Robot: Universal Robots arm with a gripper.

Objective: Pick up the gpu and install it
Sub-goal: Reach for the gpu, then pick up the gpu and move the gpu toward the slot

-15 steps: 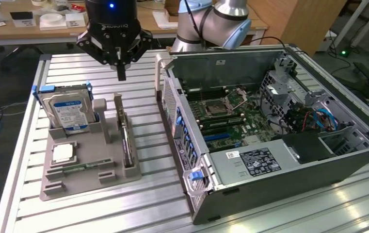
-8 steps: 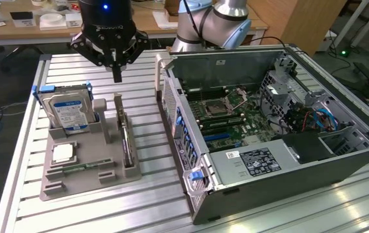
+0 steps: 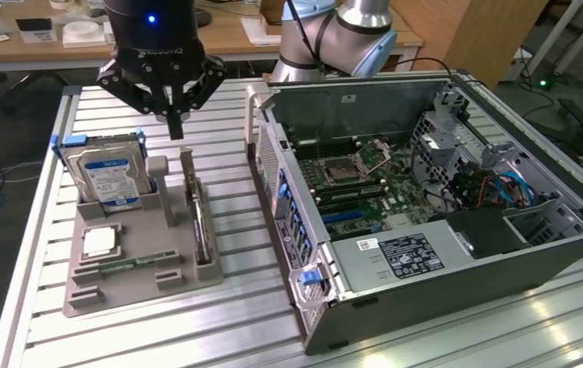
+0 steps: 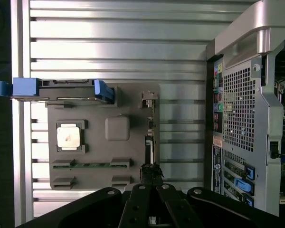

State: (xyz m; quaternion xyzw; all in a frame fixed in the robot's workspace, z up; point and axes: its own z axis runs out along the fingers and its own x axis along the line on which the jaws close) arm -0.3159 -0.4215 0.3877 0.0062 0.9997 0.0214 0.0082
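Gpu (image 3: 200, 228) (image 4: 151, 142) standing on edge.
Thin, dark, seen edge-on; slotted upright along one side of gray holder (image 3: 128, 280).

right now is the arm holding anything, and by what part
Nothing is held. The gripper hangs with fingers shut and empty above the gray tray, where the gpu stands in its slot.

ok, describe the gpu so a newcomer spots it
On the exterior view's left of the open PC case sits a grey tray. The gpu is the thin card standing on edge along the tray's case-side edge; the hard drive beside it is boxy with a blue label.
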